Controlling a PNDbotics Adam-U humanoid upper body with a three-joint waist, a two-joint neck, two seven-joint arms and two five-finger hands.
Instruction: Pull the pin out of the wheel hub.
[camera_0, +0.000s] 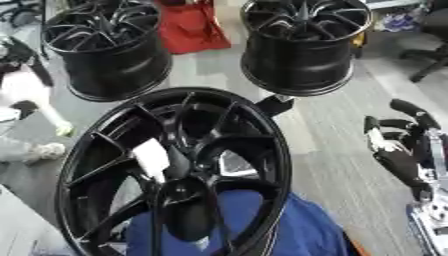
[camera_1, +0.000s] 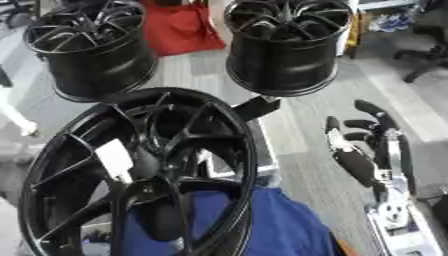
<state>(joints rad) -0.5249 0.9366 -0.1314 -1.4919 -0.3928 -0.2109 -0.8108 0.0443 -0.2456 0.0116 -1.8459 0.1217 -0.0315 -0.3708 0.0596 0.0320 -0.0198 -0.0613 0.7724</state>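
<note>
Our right hand (camera_1: 363, 150) hangs at right of frame, fingers relaxed and holding nothing, well apart from the wheel (camera_0: 175, 170) filling lower left. We cannot make out the pin; reaching blind could snag a spoke.

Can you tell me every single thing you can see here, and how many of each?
Black spoked metal wheel rims: three; one large in front, two raised above the floor behind.
White paper tag: one, on the front rim's spokes.
Blue cloth: one, under the front rim.
Red fabric item: one, far, between the back rims.
Grey floor: one.
Robot's right hand: one, black and silver, right side, fingers up, holding nothing.
</note>
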